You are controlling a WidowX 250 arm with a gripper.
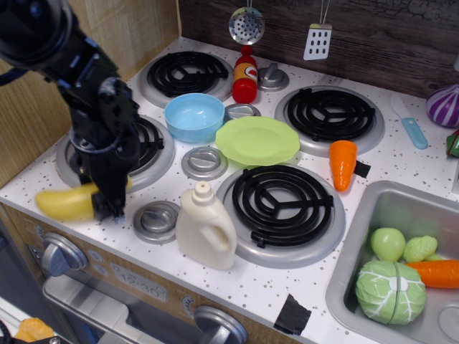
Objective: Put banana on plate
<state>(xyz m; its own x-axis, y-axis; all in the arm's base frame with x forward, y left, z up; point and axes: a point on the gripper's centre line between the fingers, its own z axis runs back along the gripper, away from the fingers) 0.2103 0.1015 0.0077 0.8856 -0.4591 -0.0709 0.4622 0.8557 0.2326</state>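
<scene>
The black gripper (109, 206) points down at the front-left corner of the white speckled worktop (237, 283), and its fingers (107, 208) sit over the right end of the banana (63, 203). The picture is blurred there and the fingers hide the contact, so whether they are clenched on the banana or released cannot be told. The banana lies on the worktop, its yellow body reaching left from the gripper toward the worktop's edge, just in front of the front-left burner (147, 143).

The cream bottle (206, 226) serves as the landmark. The banana is to its left, with a grey knob (156, 218) between them. The light-green plate (258, 140) lies behind the bottle and a little to the right, well apart from the banana and with nothing on it. The light-blue bowl (194, 117) is behind the bottle, just left of the plate. A red bottle (245, 75) stands further back. To the bottle's right is the large front burner (281, 206), beyond it the orange carrot (343, 163), and further right the sink (373, 215) holding toy vegetables.
</scene>
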